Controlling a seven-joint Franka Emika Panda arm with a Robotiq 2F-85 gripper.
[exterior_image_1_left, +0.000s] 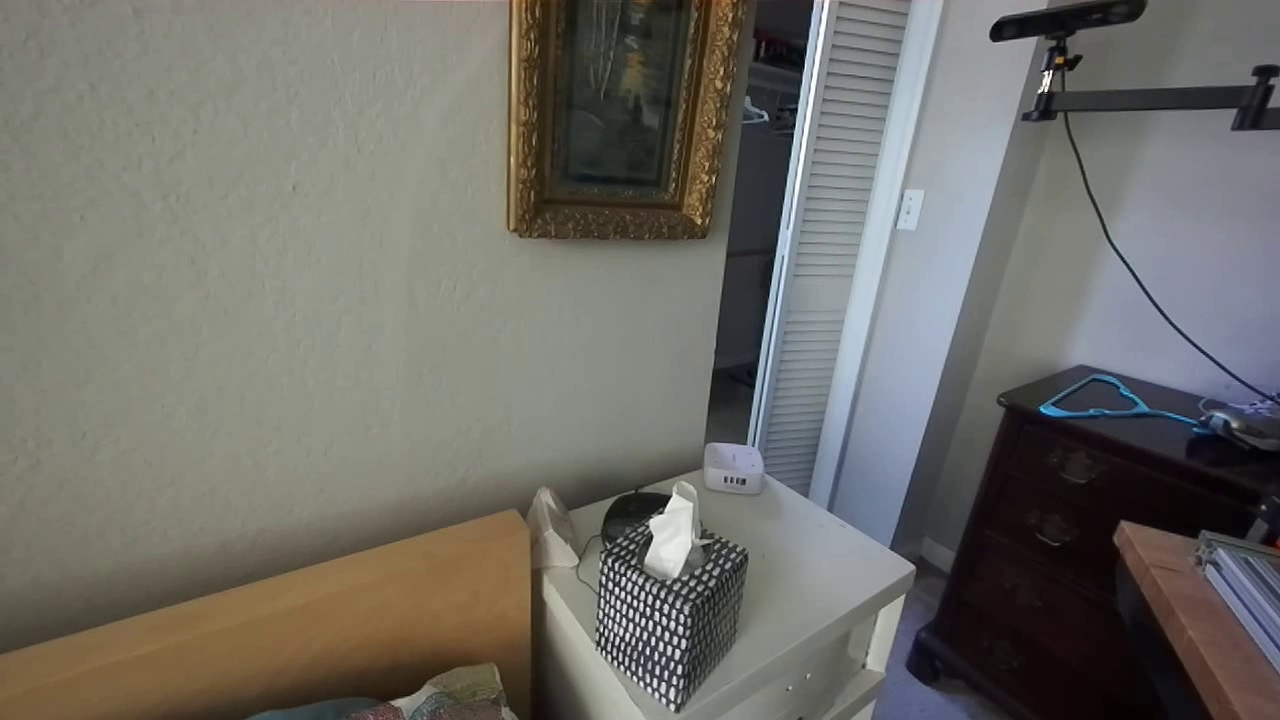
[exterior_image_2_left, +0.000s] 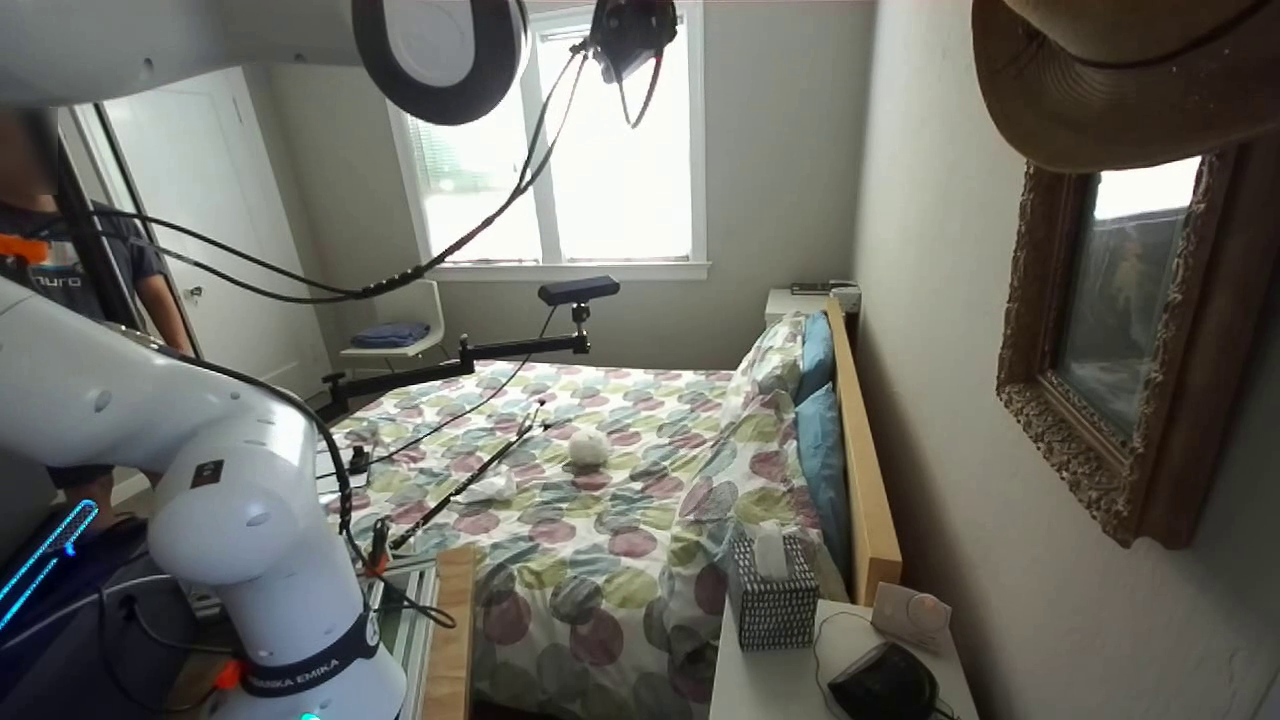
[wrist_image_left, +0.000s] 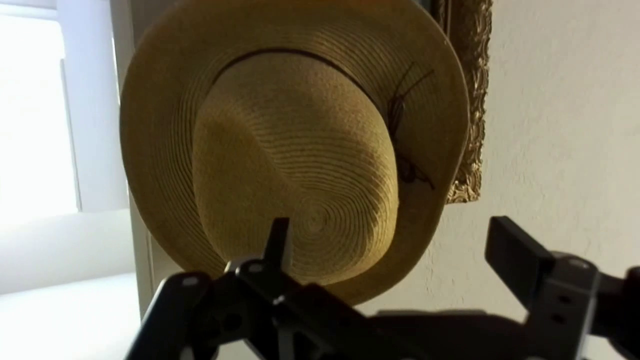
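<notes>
Straw hat (wrist_image_left: 295, 165) ahead of claw (wrist_image_left: 391, 225), partly behind one jaw, jaws spread wide

The hat (wrist_image_left: 300, 165) in front of you looks like woven straw, matt and finely ridged, trimmed with thin, fibrous cord (wrist_image_left: 396, 112). Your pincer (wrist_image_left: 392, 245) looks smooth and mostly matt. The picture frame (exterior_image_1_left: 615, 218) has a rough, gilded finish; the wall (exterior_image_1_left: 250, 300) is pebbly and matt. You also have a smooth wooden headboard (exterior_image_1_left: 300, 630), a glossy wood dresser (exterior_image_1_left: 1030, 520) and soft paper tissue (exterior_image_1_left: 676, 530).
</notes>
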